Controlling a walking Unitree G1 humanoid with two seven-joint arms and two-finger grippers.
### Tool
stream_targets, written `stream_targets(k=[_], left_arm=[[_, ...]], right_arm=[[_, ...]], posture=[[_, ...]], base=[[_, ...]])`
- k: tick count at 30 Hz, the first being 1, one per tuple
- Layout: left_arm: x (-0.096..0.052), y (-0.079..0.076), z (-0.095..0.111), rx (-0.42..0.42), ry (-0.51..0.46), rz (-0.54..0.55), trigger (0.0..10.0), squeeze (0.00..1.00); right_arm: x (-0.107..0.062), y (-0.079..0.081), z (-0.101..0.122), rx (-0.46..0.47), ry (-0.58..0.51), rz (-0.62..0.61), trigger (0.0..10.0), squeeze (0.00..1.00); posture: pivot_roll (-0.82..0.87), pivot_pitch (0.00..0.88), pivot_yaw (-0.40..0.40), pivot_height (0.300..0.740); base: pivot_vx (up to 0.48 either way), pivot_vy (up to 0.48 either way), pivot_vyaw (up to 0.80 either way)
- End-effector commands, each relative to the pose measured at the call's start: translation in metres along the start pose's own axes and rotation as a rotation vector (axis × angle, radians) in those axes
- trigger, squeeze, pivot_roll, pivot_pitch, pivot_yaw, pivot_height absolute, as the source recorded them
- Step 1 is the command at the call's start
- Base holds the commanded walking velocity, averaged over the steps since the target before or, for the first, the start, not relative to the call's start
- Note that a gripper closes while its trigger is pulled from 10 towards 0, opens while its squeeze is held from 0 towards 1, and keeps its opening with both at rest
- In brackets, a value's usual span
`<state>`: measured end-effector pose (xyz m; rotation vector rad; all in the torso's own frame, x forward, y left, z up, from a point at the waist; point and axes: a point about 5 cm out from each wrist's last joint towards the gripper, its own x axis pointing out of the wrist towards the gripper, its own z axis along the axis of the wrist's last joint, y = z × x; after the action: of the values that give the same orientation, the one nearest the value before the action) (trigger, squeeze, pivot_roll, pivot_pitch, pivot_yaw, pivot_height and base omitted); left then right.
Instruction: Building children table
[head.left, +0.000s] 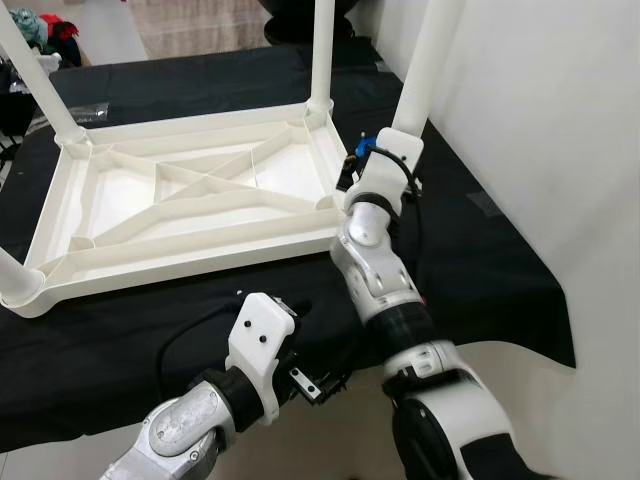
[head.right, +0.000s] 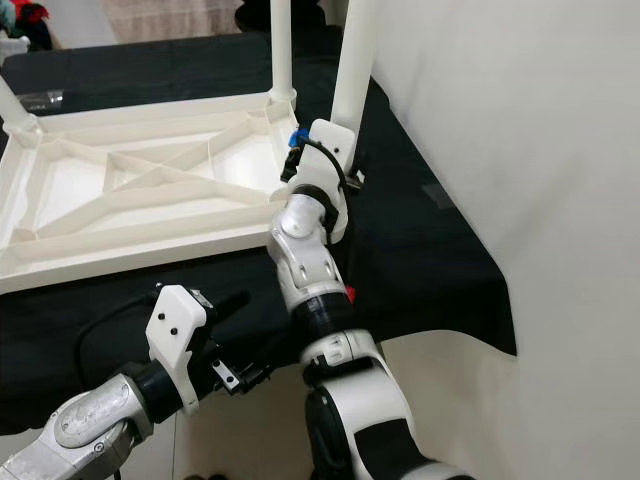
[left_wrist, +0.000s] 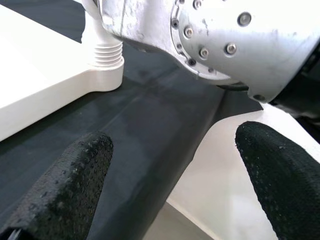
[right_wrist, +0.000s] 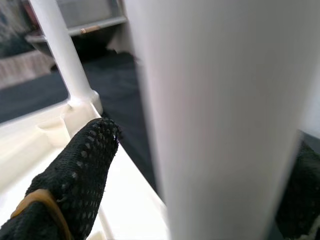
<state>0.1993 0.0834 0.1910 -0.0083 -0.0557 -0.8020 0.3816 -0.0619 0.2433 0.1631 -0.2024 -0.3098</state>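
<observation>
Left eye view: white plastic children's tabletop (head.left: 190, 200) is seen lying upside down, ribbed underside up, on a black-clothed table (head.left: 480, 270). Three white tubular legs are already seated; a fourth white plastic leg (head.left: 425, 60) stands upright at the 3 o'clock corner, between the open fingers of the right end effector (head.left: 378, 150). Left end effector (left_wrist: 170, 170) hangs released at 6 o'clock over the cloth edge. Leg is judged light, stiff, smooth and slippery; a low grip near the threaded end is advised.
</observation>
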Motion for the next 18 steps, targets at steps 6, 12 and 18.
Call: stream_targets(k=[6,12,18], left_arm=[[0.000,0.001,-0.002,0.005,-0.002,0.004,10.0,0.00],[0.001,0.003,-0.002,0.010,-0.004,0.004,10.0,0.00],[0.002,0.002,-0.001,0.010,-0.008,-0.001,10.0,0.00]], right_arm=[[-0.008,-0.019,-0.015,-0.031,0.018,0.089,10.0,0.00],[-0.013,-0.027,-0.012,-0.001,-0.016,0.211,10.0,0.00],[-0.011,-0.036,-0.009,0.008,-0.034,0.278,10.0,0.00]], posture=[[0.12,0.180,-0.037,0.740],[0.11,0.170,-0.033,0.740],[0.11,0.163,-0.034,0.740]], base=[[0.000,0.000,0.00],[0.000,0.000,0.00],[0.000,0.000,0.00]])
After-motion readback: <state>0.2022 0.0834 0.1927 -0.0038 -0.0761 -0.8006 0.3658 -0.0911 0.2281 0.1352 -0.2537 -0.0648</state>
